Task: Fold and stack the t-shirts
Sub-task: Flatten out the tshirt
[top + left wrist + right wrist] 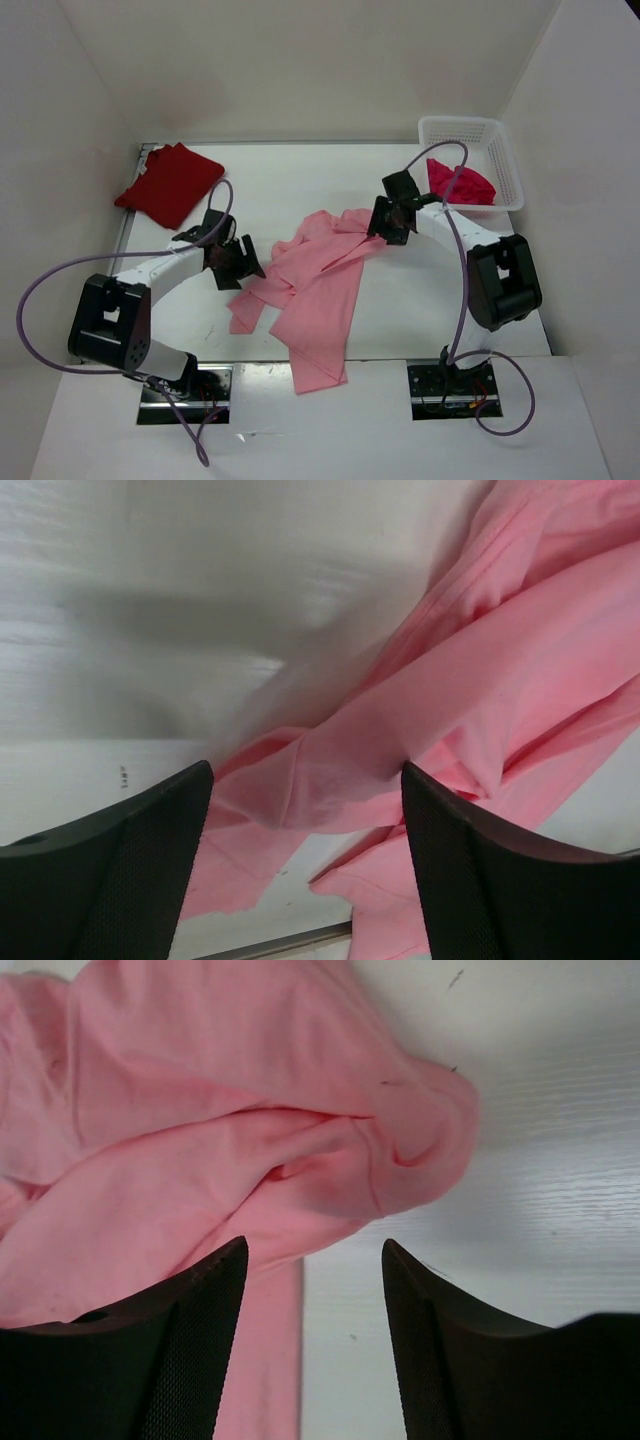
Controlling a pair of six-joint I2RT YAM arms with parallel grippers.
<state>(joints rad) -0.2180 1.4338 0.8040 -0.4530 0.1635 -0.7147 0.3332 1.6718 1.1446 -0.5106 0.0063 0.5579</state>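
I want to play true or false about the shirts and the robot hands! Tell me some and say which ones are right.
1. The pink shirt lies crumpled in the middle of the table. True.
2. The dark red shirt is in the basket. False: it lies at the table's far left corner; the magenta shirt is in the basket.
3. The right gripper is open. True.
4. The left gripper clamps the pink shirt. False: its jaws stand open, gripping nothing.
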